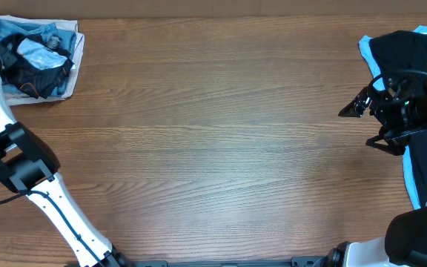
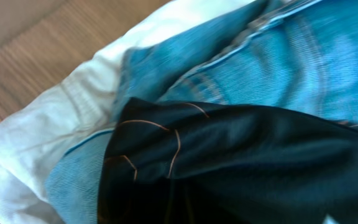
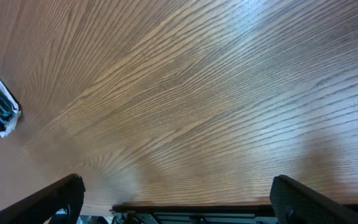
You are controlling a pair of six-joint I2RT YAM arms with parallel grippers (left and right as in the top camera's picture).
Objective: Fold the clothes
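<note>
Visibly crumpled, black shirt [image 2: 241, 162] bears orange lines.

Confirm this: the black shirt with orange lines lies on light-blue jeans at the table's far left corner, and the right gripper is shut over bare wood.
Wrong: the right gripper is open, not shut, jaws wide apart over bare wood in the right wrist view. The black shirt does lie on the light-blue jeans at the table's far left corner.

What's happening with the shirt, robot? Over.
Left gripper shut, grip unseen. Right gripper open, empty, over table. Black shirt crumpled on jeans, unfolded.
</note>
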